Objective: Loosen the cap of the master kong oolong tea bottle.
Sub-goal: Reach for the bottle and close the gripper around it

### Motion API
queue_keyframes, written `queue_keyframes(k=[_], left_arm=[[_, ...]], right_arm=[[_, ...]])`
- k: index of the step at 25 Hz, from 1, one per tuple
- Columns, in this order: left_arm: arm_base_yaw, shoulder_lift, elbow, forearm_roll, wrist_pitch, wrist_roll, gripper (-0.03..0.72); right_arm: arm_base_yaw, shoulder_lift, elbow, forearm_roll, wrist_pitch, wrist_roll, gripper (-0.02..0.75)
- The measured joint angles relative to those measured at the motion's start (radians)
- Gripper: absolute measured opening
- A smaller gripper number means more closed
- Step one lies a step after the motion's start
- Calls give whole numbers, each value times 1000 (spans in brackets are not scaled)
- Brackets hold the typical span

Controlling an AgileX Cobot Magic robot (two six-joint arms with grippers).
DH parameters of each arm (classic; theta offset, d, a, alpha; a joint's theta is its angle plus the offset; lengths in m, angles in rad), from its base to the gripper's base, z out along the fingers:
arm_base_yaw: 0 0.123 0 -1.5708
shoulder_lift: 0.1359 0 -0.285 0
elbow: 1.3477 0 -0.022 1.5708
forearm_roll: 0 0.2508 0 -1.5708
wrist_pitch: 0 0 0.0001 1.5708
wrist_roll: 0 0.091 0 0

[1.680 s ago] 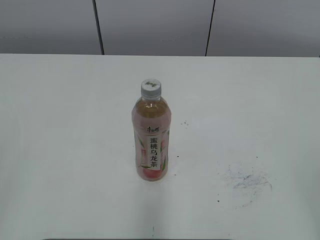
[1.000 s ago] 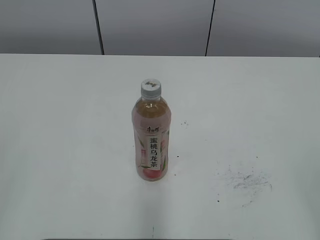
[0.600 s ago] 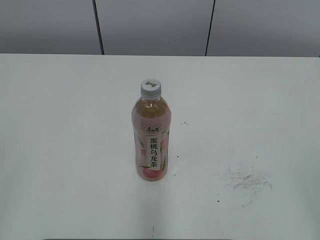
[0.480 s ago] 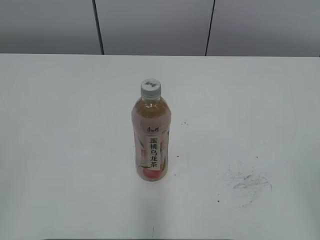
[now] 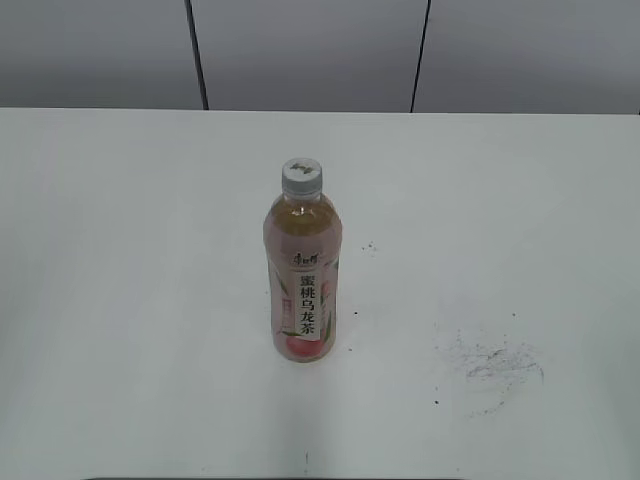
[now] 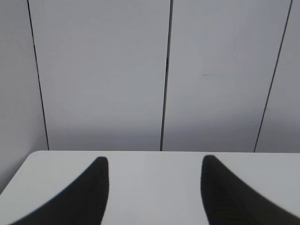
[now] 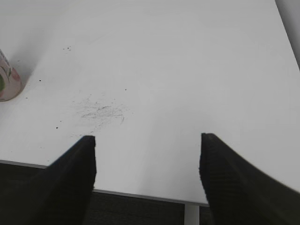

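Note:
The master kong oolong tea bottle (image 5: 303, 275) stands upright in the middle of the white table (image 5: 120, 300), amber tea behind a pink-and-white label. Its white-grey cap (image 5: 302, 176) sits on top. No arm shows in the exterior view. In the left wrist view, my left gripper (image 6: 154, 164) is open over the far part of the table, nothing between its dark fingers; the bottle is out of that view. My right gripper (image 7: 147, 140) is open above the table's near edge, empty. Only the bottle's base (image 7: 8, 82) shows there, far left of the fingers.
A grey scuff mark (image 5: 495, 362) lies on the table right of the bottle, also seen as the scuff mark (image 7: 101, 111) ahead of the right gripper. Grey wall panels (image 5: 310, 50) stand behind the table. The table's front edge (image 7: 140, 194) runs under the right fingers.

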Motion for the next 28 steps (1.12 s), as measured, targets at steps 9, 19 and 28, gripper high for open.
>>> queue_keyframes(k=[9, 19, 28], left_arm=[[0, 445, 94, -134, -537, 2, 384], [-151, 988, 103, -51, -1061, -1, 383], [-212, 1207, 104, 191, -1182, -113, 406]], right_arm=[[0, 0, 0, 0, 0, 0, 522], [0, 0, 0, 0, 0, 0, 522], [0, 0, 0, 0, 0, 0, 522]])
